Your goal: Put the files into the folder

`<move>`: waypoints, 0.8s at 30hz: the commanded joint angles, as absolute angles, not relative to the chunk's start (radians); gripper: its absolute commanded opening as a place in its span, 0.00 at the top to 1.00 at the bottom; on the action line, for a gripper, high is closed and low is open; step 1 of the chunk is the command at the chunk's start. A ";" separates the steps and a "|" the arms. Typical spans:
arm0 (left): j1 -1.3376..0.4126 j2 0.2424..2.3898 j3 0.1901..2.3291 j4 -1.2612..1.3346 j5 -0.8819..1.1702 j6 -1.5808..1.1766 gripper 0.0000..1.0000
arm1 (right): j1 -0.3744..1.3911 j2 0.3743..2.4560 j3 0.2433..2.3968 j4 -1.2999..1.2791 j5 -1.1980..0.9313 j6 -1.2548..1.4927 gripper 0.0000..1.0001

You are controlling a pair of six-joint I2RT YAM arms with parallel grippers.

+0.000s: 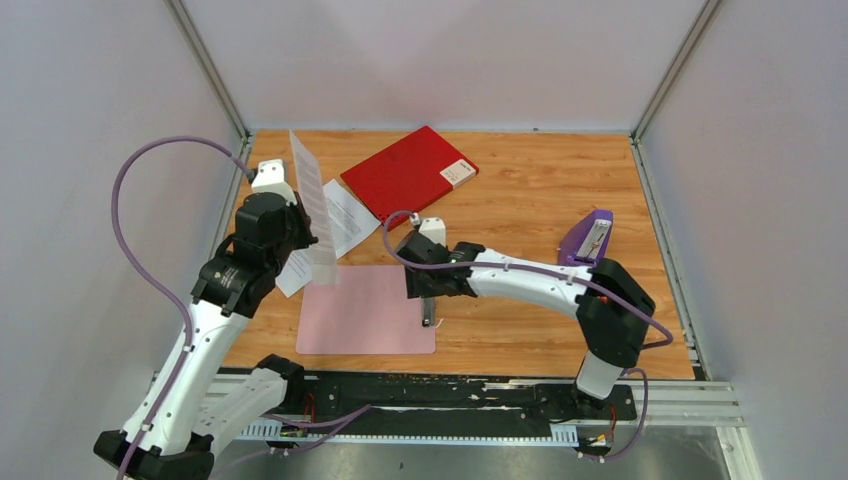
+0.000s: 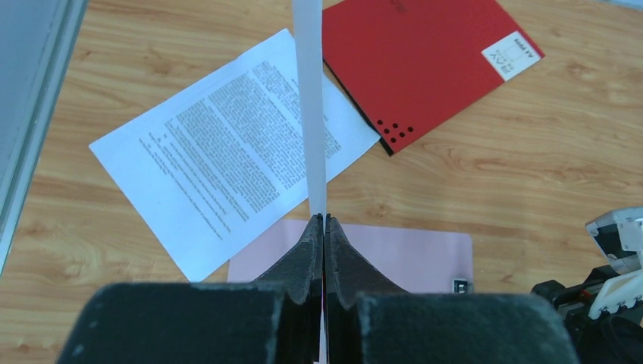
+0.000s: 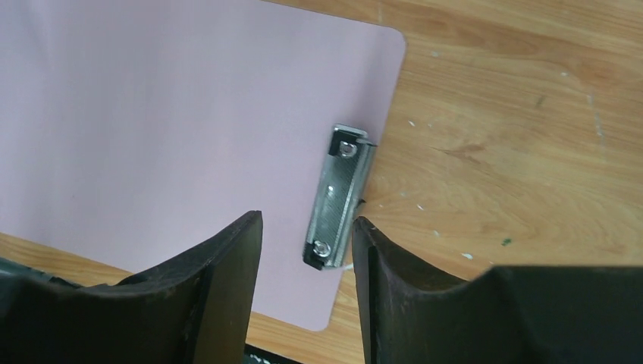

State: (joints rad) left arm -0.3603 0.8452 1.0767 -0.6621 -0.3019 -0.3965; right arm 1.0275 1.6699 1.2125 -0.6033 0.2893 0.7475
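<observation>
My left fingers (image 2: 324,227) are clenched tight on the side edge of one file sheet (image 2: 309,91). It stands upright and edge-on in my left wrist view, a thin white strip rising straight up from the fingertips. From the top view this held sheet is above the left side of the table (image 1: 530,200), over the far left corner of the pink clipboard (image 1: 365,310).

A second printed sheet (image 2: 227,159) lies flat on the wood behind it, turned at an angle, its black text facing up. Its near corner lies at the far edge of the clipboard, and its right corner just reaches the edge of the folder (image 1: 405,172). The folder lies closed and flat on the far middle of the table, red side up, with its white label (image 1: 460,173) at the right corner and small punched holes (image 2: 394,133) near the corner closest to the sheet.

My right fingers (image 1: 427,300) are released, parted with a clear gap and grasping nothing. They point down over the right edge of the clipboard, and its metal clip (image 3: 339,197) shows between the tips. In my right wrist view the left-hand tip does not touch it, but I cannot tell whether the right-hand tip does.

A purple object (image 1: 588,238) sits near the right edge of the table, well apart from the folder
</observation>
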 commanded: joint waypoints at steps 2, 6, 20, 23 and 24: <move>-0.353 0.825 1.013 -0.651 -0.379 -0.426 1.00 | 1.066 1.811 1.349 -0.698 0.370 0.788 0.53; -0.352 0.801 0.976 -0.652 -0.407 -0.426 1.00 | 1.081 1.870 1.361 -0.707 0.370 0.793 0.54; -0.351 0.813 0.981 -0.655 -0.230 -0.393 1.00 | 1.054 1.909 1.274 -0.681 0.402 0.768 0.70; -0.350 0.829 0.995 -0.653 -0.097 -0.321 1.00 | 1.030 1.883 1.234 -0.664 0.395 0.746 0.74; -0.351 0.837 1.005 -0.655 -0.053 -0.294 1.00 | 1.021 1.870 1.216 -0.659 0.393 0.738 0.75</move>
